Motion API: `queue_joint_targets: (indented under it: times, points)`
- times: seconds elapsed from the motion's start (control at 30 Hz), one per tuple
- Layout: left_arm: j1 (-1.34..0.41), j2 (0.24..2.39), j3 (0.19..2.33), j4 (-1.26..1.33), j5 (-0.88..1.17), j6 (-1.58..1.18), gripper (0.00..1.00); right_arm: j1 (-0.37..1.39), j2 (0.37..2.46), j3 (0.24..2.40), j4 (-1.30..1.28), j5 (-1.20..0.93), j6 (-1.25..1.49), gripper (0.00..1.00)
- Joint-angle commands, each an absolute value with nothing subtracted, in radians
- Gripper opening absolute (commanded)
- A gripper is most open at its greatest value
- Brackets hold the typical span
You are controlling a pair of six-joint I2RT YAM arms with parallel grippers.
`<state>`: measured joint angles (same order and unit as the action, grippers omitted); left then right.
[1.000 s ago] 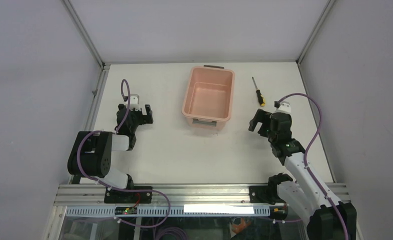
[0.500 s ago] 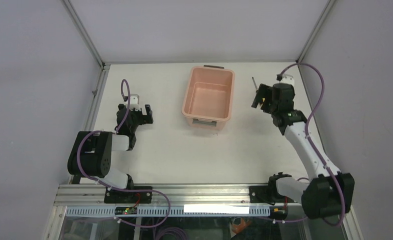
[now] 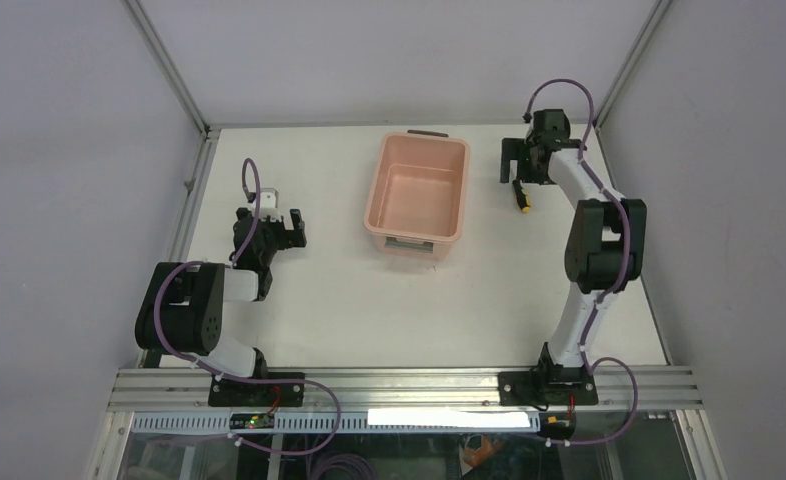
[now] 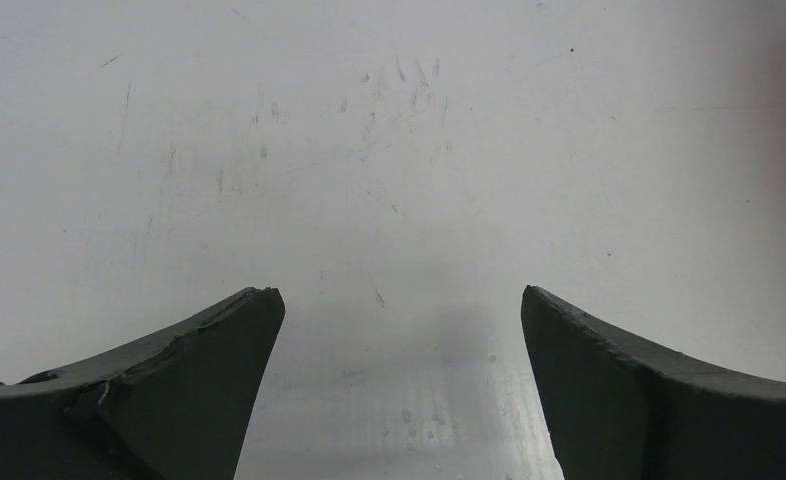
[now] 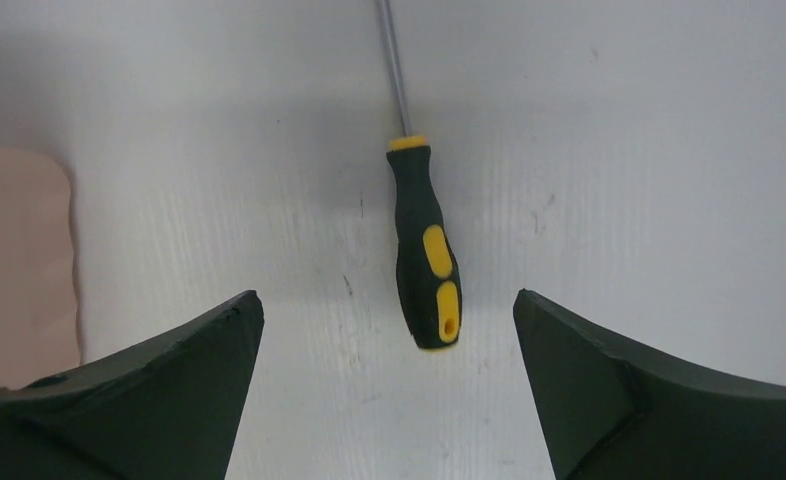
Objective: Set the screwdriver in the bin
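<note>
Top view: pink bin [image 3: 416,195] sits at the far middle of the desk [image 3: 369,310], long side running front to back, dark handle on each short end, nothing inside. Screwdriver [image 3: 523,205] lies flat on the desk just right of the bin, apart from it, yellow butt end toward the arms. Its shaft is hidden under the right pincer [image 3: 517,178]. Right arm is stretched far out and the pincer hangs over the shaft end of the tool. Jaw gap is hard to read from up here. Left pincer [image 3: 287,228] is on the left side of the desk, well apart from the bin, arm folded back near its base.

Left wrist view: left pincer [image 4: 399,330] is spread wide with nothing between the two dark fingers [image 4: 169,390]. Only bare, scratched desk shows below.

Right wrist view: right pincer [image 5: 387,300] is spread wide and grips nothing. The screwdriver [image 5: 424,260] lies on the desk in the gap between the fingers [image 5: 659,390], roughly centred, touching neither. Handle is black with yellow patches and a yellow collar, butt end nearest the camera. Thin metal shaft runs away and out the top edge. A strip of the bin's pink rim [image 5: 19,260] shows at the left edge, beside the left finger and clear of the tool.
</note>
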<state>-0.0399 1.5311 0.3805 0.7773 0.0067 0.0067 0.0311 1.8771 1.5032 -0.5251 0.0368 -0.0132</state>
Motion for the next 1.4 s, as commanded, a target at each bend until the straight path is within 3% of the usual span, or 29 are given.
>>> queue_joint_targets:
  times: [0.0,0.3,0.47,0.53,0.6,0.7,1.1,1.37]
  points:
    - [-0.046,1.508,0.383,0.802,0.015,-0.009,0.99,0.017,2.017,1.665,-0.639,-0.023,-0.070,0.99]
    - [-0.046,1.507,0.383,0.803,0.015,-0.009,0.99,0.017,2.162,1.723,-0.688,0.062,-0.069,0.89]
    - [-0.046,1.508,0.383,0.804,0.015,-0.009,0.99,0.017,2.190,1.726,-0.717,0.084,-0.066,0.76]
    - [-0.047,1.508,0.383,0.804,0.016,-0.009,0.99,0.016,2.192,1.729,-0.728,0.096,-0.063,0.58]
    - [-0.047,1.507,0.383,0.804,0.015,-0.009,0.99,0.016,2.182,1.741,-0.741,0.109,-0.061,0.29]
    - [-0.047,1.507,0.383,0.804,0.014,-0.009,0.99,0.016,2.145,1.768,-0.768,0.122,-0.058,0.06]
    - [-0.047,1.507,0.383,0.804,0.016,-0.009,0.99,0.052,1.869,1.960,-1.041,0.092,0.094,0.02]
    - [-0.046,1.507,0.383,0.804,0.015,-0.009,0.99,0.320,1.799,2.164,-1.199,0.225,0.206,0.04]
